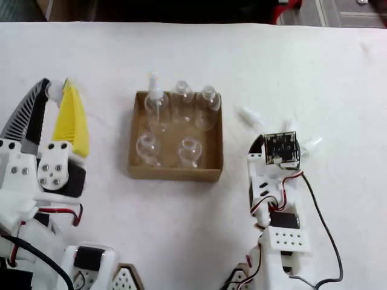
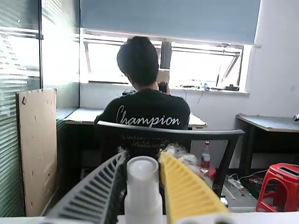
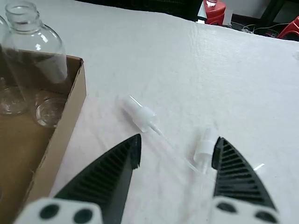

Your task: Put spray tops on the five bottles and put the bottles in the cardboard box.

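Right, my left pincer [image 1: 57, 89] sits well to the left of the cardboard box [image 1: 175, 173], its fingers pointing toward the far edge of the table [image 1: 314, 66]. It is clamped on a white spray top [image 2: 142, 189]. From that wrist camera I see the top squeezed upright between the grey finger [image 2: 100, 186] and the yellow finger [image 2: 184, 186].

All five clear bottles stand inside the box, three in the far row and two in the near row. The far-left bottle [image 1: 155, 112] wears a sprayer. The other four, such as the near-right bottle [image 1: 189, 151], have open necks.

My right pincer [image 3: 176, 150] hangs low over the table to the right of the box, with its black fingers spread wide and nothing between them. Three loose sprayers lie on the white cloth in front of it. One sprayer [image 3: 205, 145] lies just beside the inner edge of one fingertip, and I cannot tell whether they touch. Another sprayer [image 3: 140, 113] lies on its side between that fingertip and the box wall, apart from both.
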